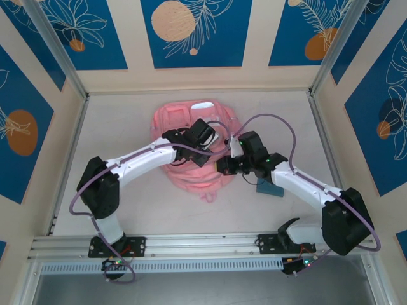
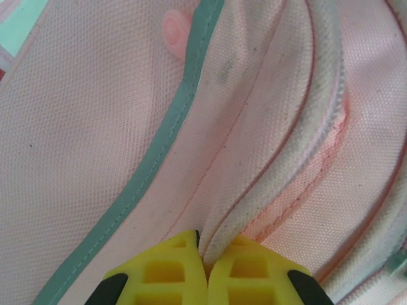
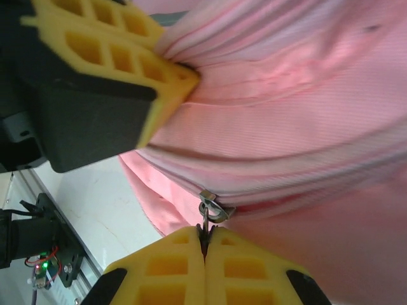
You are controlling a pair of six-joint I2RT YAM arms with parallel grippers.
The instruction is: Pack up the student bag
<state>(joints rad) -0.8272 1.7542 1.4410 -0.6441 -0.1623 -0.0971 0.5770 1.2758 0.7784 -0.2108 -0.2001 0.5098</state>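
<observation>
While the left claw (image 2: 205, 259) pinches tight on a fold of the student bag (image 1: 175, 121) beside its zipper, the right claw (image 3: 205, 246) is clamped on the metal zipper pull (image 3: 213, 210). The pink bag lies mid-table (image 1: 165, 216), toward the far side, between both arms. A teal case (image 1: 272, 189) sits just right of it.
</observation>
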